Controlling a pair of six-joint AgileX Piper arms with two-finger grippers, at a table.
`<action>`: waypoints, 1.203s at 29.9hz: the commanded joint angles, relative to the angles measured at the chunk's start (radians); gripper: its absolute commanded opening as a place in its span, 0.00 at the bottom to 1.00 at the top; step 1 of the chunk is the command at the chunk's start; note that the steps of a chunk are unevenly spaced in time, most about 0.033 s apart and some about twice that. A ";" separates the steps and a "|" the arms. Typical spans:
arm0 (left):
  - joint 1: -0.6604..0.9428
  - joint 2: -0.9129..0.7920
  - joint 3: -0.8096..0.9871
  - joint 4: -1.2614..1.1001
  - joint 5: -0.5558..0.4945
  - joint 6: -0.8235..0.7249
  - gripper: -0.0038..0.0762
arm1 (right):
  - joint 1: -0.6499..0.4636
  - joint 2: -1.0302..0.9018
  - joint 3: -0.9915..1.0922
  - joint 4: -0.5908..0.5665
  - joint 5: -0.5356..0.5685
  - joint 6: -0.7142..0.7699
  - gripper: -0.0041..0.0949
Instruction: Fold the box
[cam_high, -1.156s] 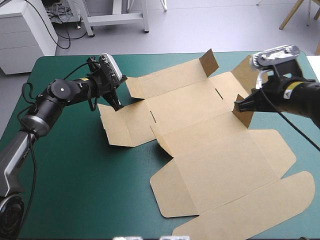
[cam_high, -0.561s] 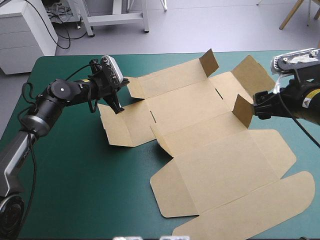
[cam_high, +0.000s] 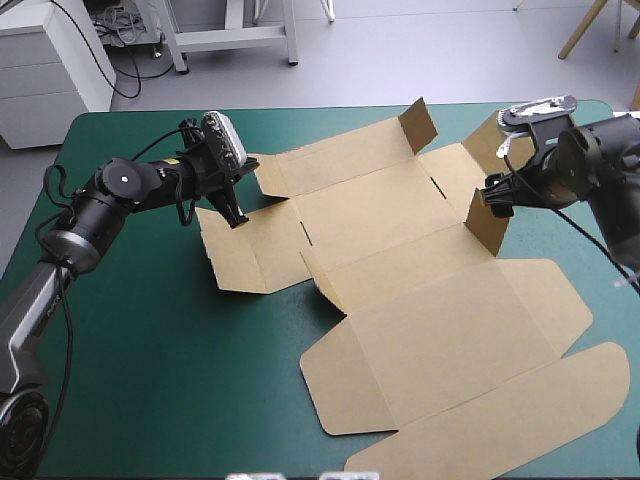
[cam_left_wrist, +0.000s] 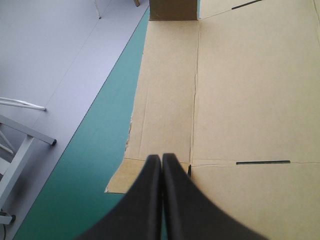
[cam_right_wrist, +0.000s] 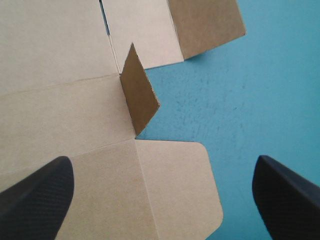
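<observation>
A cut brown cardboard sheet, the box (cam_high: 420, 300), lies mostly flat across the teal-green table cover (cam_high: 150, 350), the left gripper (cam_high: 236, 212) closed to a point at its left flap (cam_high: 250, 255), the right gripper (cam_high: 497, 193) spread wide near 1 upright tab (cam_high: 487, 222), likely to grasp it.

Light: bright and even, coming from above.
Shadows: soft and short, lying on the teal-green cover close beside the raised flaps of the box (cam_high: 420, 330).
Bench (cam_high: 150, 350): matt, evenly lit.
</observation>
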 joint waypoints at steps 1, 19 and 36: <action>-0.008 -0.041 -0.035 -0.041 -0.028 -0.009 0.04 | -0.101 0.071 -0.029 0.141 -0.069 -0.094 0.94; -0.008 -0.041 -0.035 -0.091 -0.028 -0.001 0.04 | -0.168 0.480 -0.238 0.311 -0.035 -0.321 0.94; -0.008 -0.041 -0.035 -0.091 -0.028 -0.001 0.04 | -0.168 0.498 -0.178 0.307 -0.034 -0.331 0.93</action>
